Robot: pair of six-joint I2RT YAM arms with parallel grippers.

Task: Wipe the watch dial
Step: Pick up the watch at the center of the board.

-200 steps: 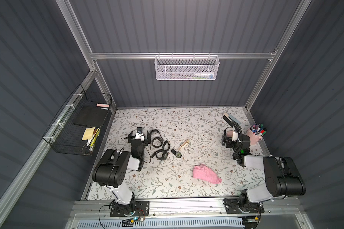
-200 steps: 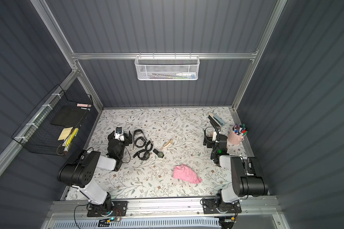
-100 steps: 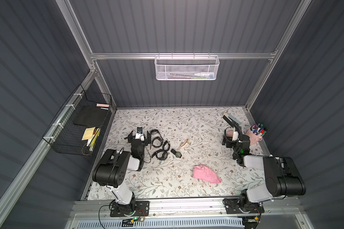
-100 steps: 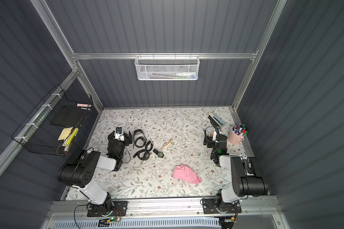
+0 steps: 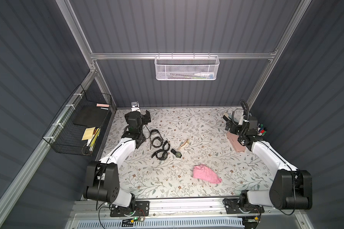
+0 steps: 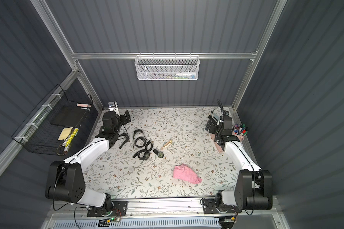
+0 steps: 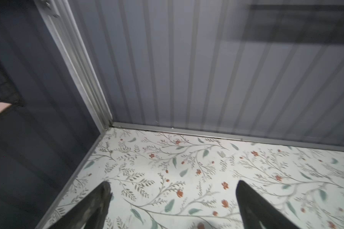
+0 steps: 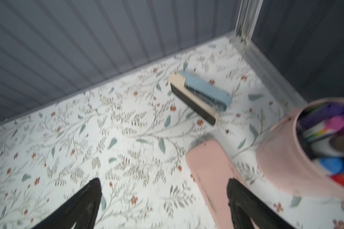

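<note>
Several black watches (image 5: pixel 159 147) (image 6: pixel 142 146) lie tangled left of the table's middle. The one nearest the middle (image 5: pixel 178 154) (image 6: pixel 160 154) has its round dial facing up. A crumpled pink cloth (image 5: pixel 206 175) (image 6: pixel 186 174) lies toward the front, right of centre. My left gripper (image 5: pixel 145 117) (image 7: pixel 172 198) is open over bare table near the back-left corner, behind the watches. My right gripper (image 5: pixel 231 124) (image 8: pixel 163 198) is open at the back right, far from the cloth. One of its fingers (image 8: pixel 244 204) shows in front of a pink case (image 8: pixel 209 168).
A tan strap (image 5: pixel 184 143) lies just right of the watches. At the back right are a blue-and-beige stapler (image 8: pixel 201 95), the pink case (image 5: pixel 235 143) and a pink pen cup (image 5: pixel 261 131). A black wire basket (image 5: pixel 77 126) hangs on the left wall and a white mesh basket (image 5: pixel 187 67) on the back wall.
Both arms have lifted their open grippers higher above the table. Watches and cloth have not moved.
</note>
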